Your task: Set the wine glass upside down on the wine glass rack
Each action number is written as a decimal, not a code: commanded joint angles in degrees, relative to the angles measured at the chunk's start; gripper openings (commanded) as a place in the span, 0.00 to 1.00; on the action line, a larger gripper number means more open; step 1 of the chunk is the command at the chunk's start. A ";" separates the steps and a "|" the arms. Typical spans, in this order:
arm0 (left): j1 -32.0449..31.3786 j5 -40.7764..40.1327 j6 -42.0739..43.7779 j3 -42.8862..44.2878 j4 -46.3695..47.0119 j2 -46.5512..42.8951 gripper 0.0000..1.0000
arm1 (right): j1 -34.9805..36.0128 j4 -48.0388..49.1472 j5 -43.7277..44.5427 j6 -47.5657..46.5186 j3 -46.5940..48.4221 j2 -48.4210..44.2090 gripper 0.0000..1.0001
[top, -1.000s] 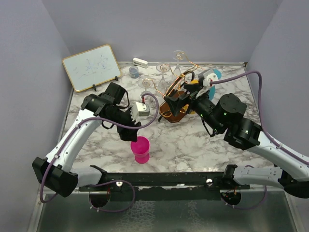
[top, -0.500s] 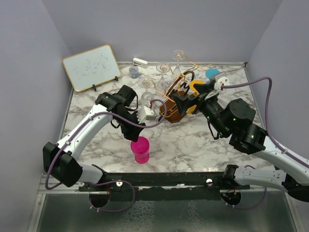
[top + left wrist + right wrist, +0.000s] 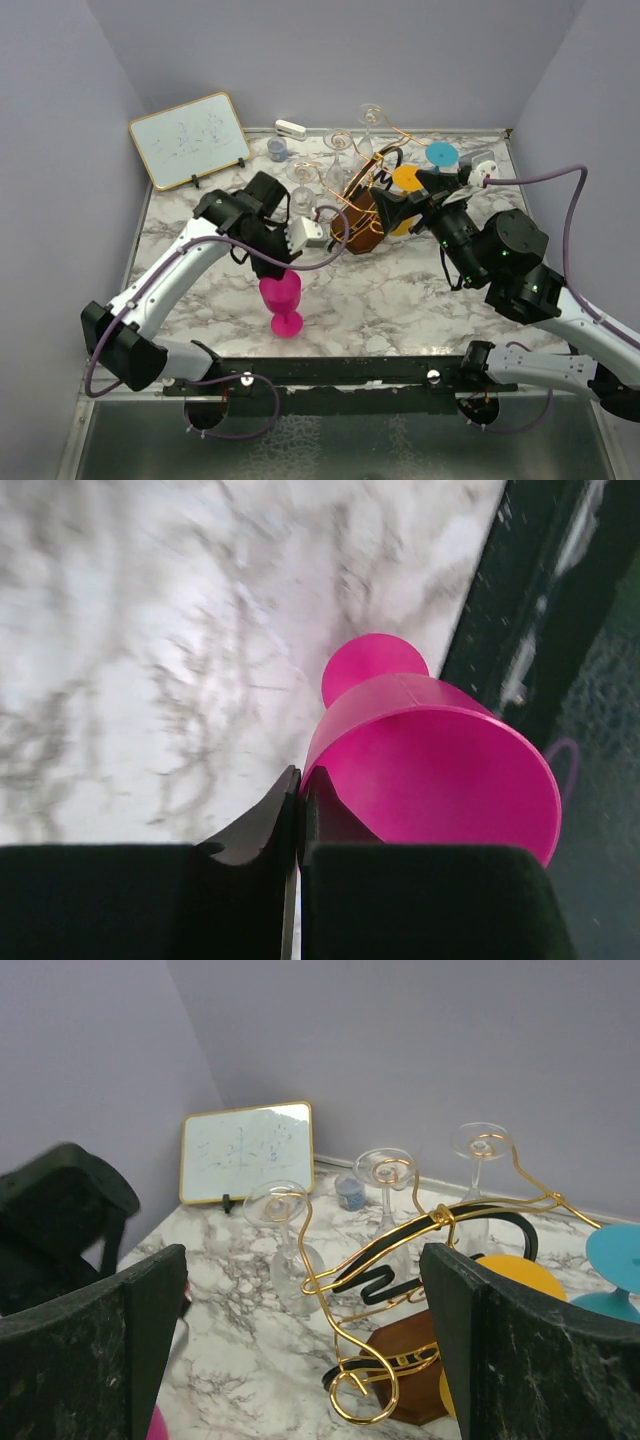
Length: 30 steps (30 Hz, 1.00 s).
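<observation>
The left hand [image 3: 278, 272] is reaching down at the lower middle of the overhead frame, over the pink wine glass [image 3: 281, 298]. In the left wrist view its fingers [image 3: 255, 830] are pressing together at the left edge of the glass's rim [image 3: 430, 780]. They seem to be pinching the thin wall there, though the seam is too tight to be sure. The glass is leaning, and its round foot [image 3: 375, 665] is showing beyond the bowl above the marble bench [image 3: 150, 630].

The wine glass rack [image 3: 362, 228] is standing at the upper middle of the bench [image 3: 380, 290], well apart from the pink glass. Three clear glasses [image 3: 275, 1205] are hanging upside down on its gold wire arms [image 3: 400, 1250].

The right hand [image 3: 398, 207] is hovering just beside the rack with its fingers [image 3: 110, 1350] spread wide, holding nothing.

A yellow glass [image 3: 505, 1275] and a teal glass [image 3: 615, 1255] are sitting at the right of the right wrist frame. A whiteboard [image 3: 190, 138] is leaning at the upper left of the overhead frame.
</observation>
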 commanded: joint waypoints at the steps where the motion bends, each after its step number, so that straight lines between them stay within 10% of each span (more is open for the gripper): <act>1: -0.30 -5.25 0.43 15.91 -3.95 -5.91 0.00 | 0.10 1.54 3.24 0.92 3.40 -0.92 1.00; 13: 1.60 -13.31 -0.61 38.13 15.79 -18.98 0.00 | 0.06 4.10 -11.00 10.59 13.04 6.77 0.99; 30: 17.92 -6.26 32.34 -12.99 108.80 -35.94 0.00 | 0.07 34.41 -29.96 24.81 5.71 16.32 0.95</act>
